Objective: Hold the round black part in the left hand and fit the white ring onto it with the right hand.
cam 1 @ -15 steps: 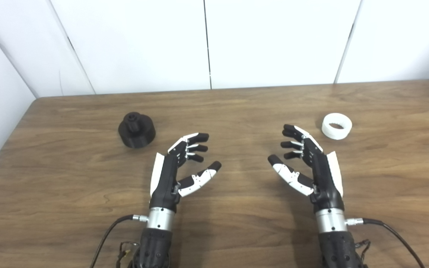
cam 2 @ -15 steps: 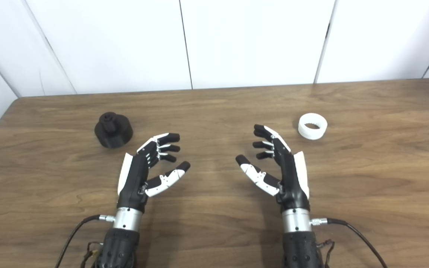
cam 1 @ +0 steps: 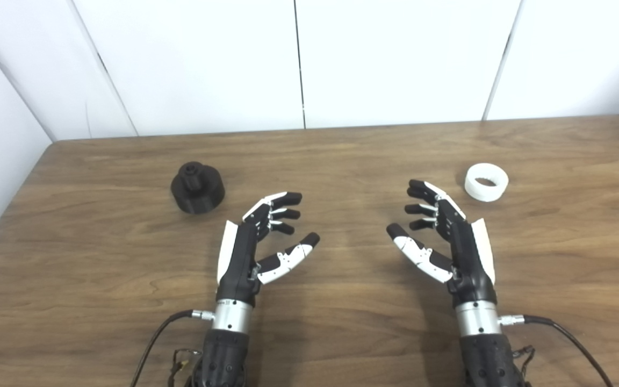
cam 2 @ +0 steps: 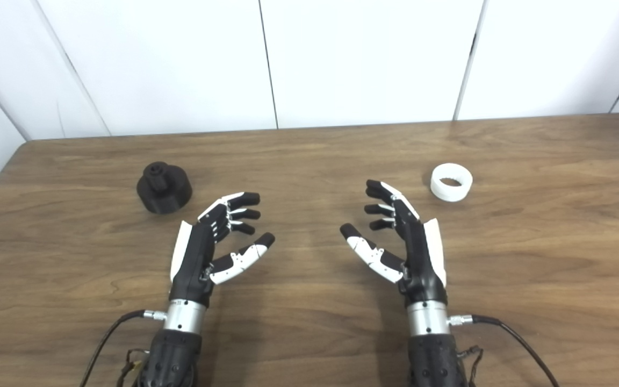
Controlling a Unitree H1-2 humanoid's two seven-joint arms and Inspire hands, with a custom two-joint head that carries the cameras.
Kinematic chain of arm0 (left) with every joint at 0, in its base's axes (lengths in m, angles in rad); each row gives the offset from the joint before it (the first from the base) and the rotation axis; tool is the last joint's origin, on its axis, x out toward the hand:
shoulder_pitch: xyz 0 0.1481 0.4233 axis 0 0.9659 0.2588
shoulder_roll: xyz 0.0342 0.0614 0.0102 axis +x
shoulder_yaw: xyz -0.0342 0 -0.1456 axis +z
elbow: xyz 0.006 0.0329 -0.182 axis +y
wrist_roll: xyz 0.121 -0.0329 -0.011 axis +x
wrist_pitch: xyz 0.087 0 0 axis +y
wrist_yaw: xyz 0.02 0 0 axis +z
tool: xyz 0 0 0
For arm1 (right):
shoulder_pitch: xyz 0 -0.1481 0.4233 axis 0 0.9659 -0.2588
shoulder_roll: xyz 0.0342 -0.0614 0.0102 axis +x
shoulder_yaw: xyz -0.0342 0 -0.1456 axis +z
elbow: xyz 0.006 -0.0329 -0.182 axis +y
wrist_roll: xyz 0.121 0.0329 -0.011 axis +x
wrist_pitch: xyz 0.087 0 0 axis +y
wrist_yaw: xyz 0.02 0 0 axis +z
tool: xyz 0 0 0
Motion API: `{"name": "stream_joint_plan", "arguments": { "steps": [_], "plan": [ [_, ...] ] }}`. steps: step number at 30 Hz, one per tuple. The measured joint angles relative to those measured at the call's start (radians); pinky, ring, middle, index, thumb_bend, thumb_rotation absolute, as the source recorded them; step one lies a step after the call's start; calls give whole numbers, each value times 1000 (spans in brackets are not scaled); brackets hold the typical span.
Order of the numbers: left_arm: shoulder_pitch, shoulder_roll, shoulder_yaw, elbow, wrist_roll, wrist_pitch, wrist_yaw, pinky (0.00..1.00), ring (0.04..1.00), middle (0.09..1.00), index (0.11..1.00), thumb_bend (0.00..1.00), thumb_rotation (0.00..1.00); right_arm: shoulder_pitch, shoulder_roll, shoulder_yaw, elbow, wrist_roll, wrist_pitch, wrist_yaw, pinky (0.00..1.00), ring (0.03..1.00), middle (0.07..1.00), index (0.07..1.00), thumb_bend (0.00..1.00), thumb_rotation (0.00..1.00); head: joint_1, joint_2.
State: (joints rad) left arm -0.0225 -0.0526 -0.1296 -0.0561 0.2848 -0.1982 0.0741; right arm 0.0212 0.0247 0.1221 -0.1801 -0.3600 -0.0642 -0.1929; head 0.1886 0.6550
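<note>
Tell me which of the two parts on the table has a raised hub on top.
The round black part, far-left of the left hand. It has a small knob on top; the white ring, beyond the right hand, is just an open band.

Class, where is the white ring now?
The white ring lies on the table, right side, just beyond the open right hand, untouched.

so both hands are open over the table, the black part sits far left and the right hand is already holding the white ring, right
Not quite. The right hand holds nothing: the white ring lies on the table, apart from its fingertips, as the left eye view shows. The rest stands: the left hand is open too, and the black part sits far left.
</note>
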Motion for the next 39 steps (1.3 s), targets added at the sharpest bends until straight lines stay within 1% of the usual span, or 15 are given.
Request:
{"name": "stream_joint_plan", "arguments": {
  "steps": [2, 3, 5, 8, 14, 17, 21, 24, 26, 27, 30, 34, 36, 38, 39],
  "plan": [
    [0, -18, -10, 2, 27, 5, 9, 559, 690, 755, 708, 605, 174, 0, -7, -12, 1, 12, -2, 3, 572, 696, 792, 797, 593, 339, 69, -15],
    [0, -29, -21, 7, 37, 5, 18, 560, 692, 755, 709, 606, 178, 0, -12, -18, 3, 22, -11, 4, 572, 695, 790, 797, 594, 339, 74, -18],
    [-1, -44, -34, 17, 60, 4, 26, 555, 692, 758, 711, 600, 192, -1, -24, -30, 12, 32, -35, 7, 563, 694, 785, 801, 614, 362, 109, -28],
    [-7, -49, -41, 31, 82, 1, 40, 559, 699, 765, 710, 595, 182, -4, -45, -51, 30, 57, -49, 16, 556, 693, 782, 799, 627, 380, 117, -29],
    [-8, -49, -41, 37, 100, 1, 55, 554, 704, 768, 712, 585, 164, -7, -50, -59, 33, 72, -66, 31, 534, 680, 781, 791, 624, 367, 103, -28],
    [-8, -48, -41, 37, 100, 1, 57, 554, 704, 767, 709, 597, 124, -7, -50, -58, 33, 67, -66, 32, 537, 674, 777, 788, 622, 358, 101, -28],
    [-8, -48, -40, 37, 100, 1, 60, 562, 708, 770, 708, 606, 119, -7, -50, -58, 33, 65, -66, 34, 546, 676, 778, 785, 619, 343, 103, -28],
    [-8, -47, -38, 37, 101, 2, 61, 582, 716, 771, 705, 621, 135, -7, -50, -57, 33, 61, -67, 35, 550, 677, 777, 788, 612, 334, 103, -28],
    [-9, -45, -35, 37, 101, 2, 61, 605, 729, 774, 702, 628, 136, -7, -50, -56, 33, 60, -67, 36, 551, 678, 776, 788, 622, 352, 103, -28],
    [-9, -44, -33, 37, 102, 3, 62, 654, 770, 787, 701, 642, 161, -7, -50, -56, 33, 60, -67, 36, 550, 678, 776, 788, 627, 364, 101, -28],
    [-12, -39, -23, 36, 134, 20, 73, 715, 821, 817, 706, 643, 175, -7, -49, -56, 33, 60, -67, 38, 547, 675, 774, 788, 625, 362, 101, -26],
    [-26, -18, -9, 31, 192, 26, 86, 709, 833, 840, 719, 665, 209, -7, -49, -56, 33, 60, -68, 39, 546, 673, 776, 786, 619, 341, 100, -23],
    [-32, -7, 2, -1, 230, 53, 99, 716, 840, 849, 736, 669, 225, -7, -49, -56, 33, 60, -68, 39, 545, 672, 776, 786, 616, 339, 100, -23],
    [-46, 0, 21, -11, 247, 64, 111, 718, 844, 854, 747, 674, 239, -7, -49, -57, 33, 60, -68, 39, 543, 671, 775, 786, 616, 343, 100, -23],
    [-51, 6, 24, -11, 254, 66, 115, 727, 846, 859, 758, 676, 262, -7, -49, -57, 33, 60, -68, 39, 543, 670, 774, 788, 615, 344, 100, -23]
  ]
}}
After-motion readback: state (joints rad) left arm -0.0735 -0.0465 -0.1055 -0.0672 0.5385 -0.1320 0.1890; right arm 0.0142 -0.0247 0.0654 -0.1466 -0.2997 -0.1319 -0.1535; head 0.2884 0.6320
